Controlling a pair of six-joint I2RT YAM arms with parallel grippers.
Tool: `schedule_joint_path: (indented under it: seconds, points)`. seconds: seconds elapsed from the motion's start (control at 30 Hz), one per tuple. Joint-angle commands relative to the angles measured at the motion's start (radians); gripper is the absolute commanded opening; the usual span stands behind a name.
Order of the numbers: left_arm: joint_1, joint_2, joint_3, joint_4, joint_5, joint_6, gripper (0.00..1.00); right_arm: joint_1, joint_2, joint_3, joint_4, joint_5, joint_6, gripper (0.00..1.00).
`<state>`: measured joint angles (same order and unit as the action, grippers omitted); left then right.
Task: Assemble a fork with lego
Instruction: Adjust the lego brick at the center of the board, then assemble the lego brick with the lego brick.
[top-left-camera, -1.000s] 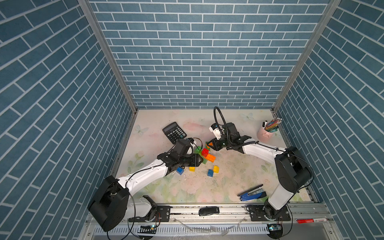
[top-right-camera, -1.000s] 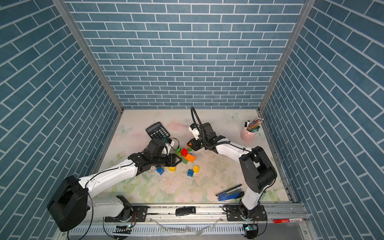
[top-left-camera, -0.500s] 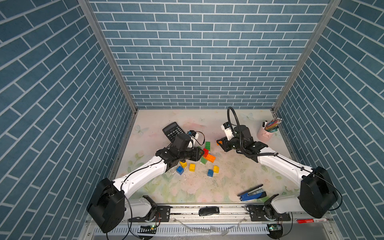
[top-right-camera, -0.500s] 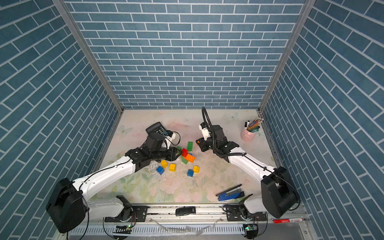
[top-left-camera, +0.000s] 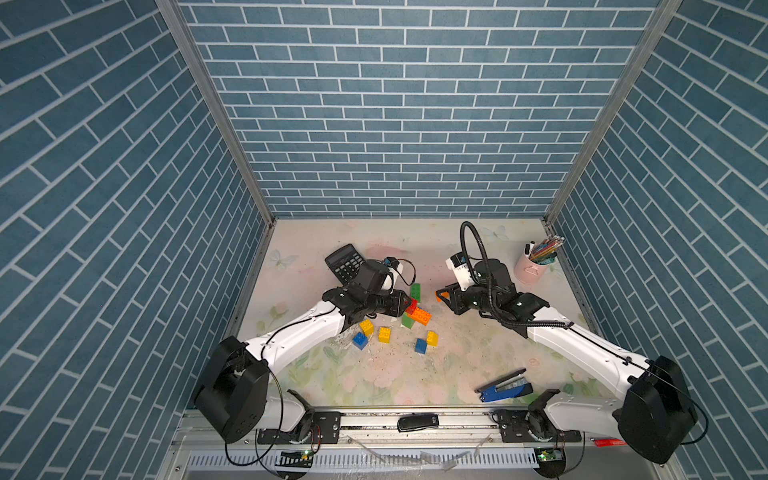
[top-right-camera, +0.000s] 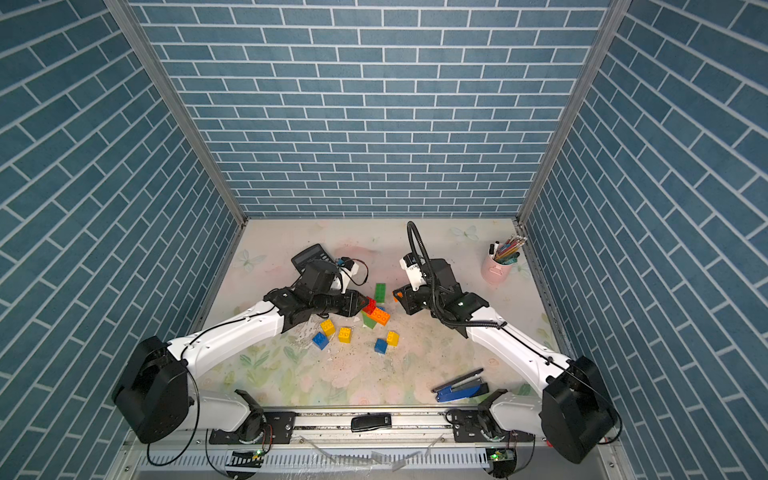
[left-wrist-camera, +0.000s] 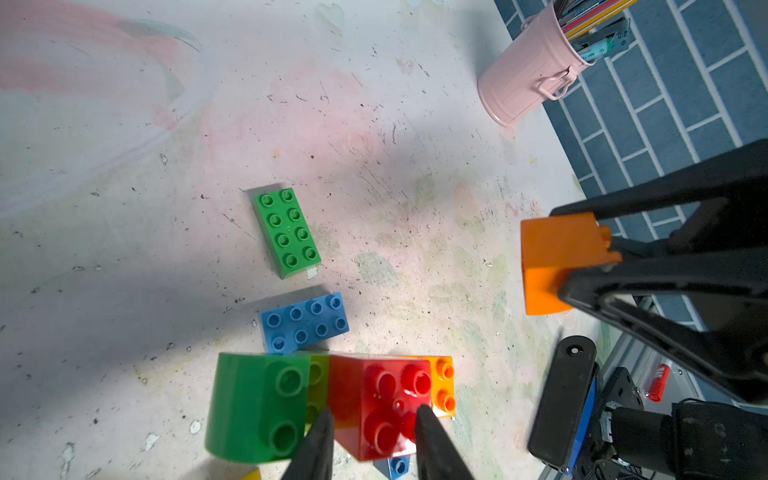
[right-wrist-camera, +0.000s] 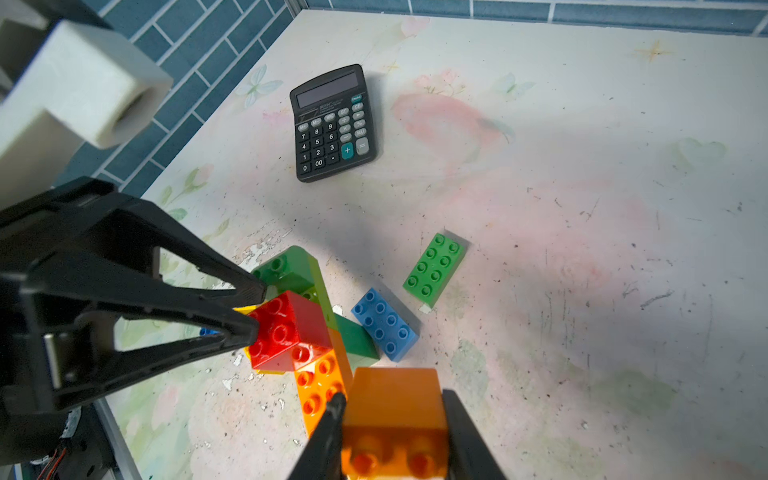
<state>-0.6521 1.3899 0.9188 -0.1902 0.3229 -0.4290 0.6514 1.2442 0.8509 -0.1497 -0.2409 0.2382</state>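
My left gripper (left-wrist-camera: 374, 438) is shut on a red lego brick (left-wrist-camera: 378, 399), which rests on a cluster with a green brick (left-wrist-camera: 257, 407) and an orange oblong brick (right-wrist-camera: 320, 386). In both top views the red brick (top-left-camera: 411, 308) (top-right-camera: 369, 305) sits at the left gripper's tip mid-table. My right gripper (right-wrist-camera: 392, 419) is shut on an orange brick (right-wrist-camera: 395, 399), held above the table just right of the cluster (top-left-camera: 441, 296). A green oblong brick (left-wrist-camera: 286, 232) and a blue oblong brick (left-wrist-camera: 305, 322) lie loose beside the cluster.
Small yellow bricks (top-left-camera: 385, 334) and blue bricks (top-left-camera: 359, 340) lie in front of the cluster. A black calculator (top-left-camera: 345, 262) lies at the back left. A pink cup of pens (top-left-camera: 532, 270) stands at the back right. A blue stapler (top-left-camera: 503, 388) lies near the front right.
My left gripper has risen a little and closed its jaws on the red brick. My right gripper has drawn back to the right, carrying the orange brick.
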Motion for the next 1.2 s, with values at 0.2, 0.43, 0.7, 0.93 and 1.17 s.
schedule_joint_path:
  seconds: [0.2,0.43,0.7,0.93,1.17]
  points:
    - [0.006,0.016,0.009,-0.002,0.017,0.011,0.33,0.057,-0.058,-0.057,0.078,0.017,-0.049,0.00]
    - [0.007,0.011,0.000,-0.006,0.014,0.006,0.32,0.094,-0.013,-0.062,0.067,0.015,-0.192,0.00]
    - [0.007,0.015,-0.009,0.003,0.013,-0.003,0.32,0.164,0.062,0.006,-0.054,0.035,-0.155,0.00]
    - [0.006,0.017,-0.006,-0.005,0.016,-0.001,0.32,0.170,0.104,0.056,-0.142,0.072,-0.187,0.00]
    - [0.007,0.020,-0.015,0.007,0.016,-0.008,0.32,0.172,0.137,0.112,-0.206,0.080,-0.232,0.00]
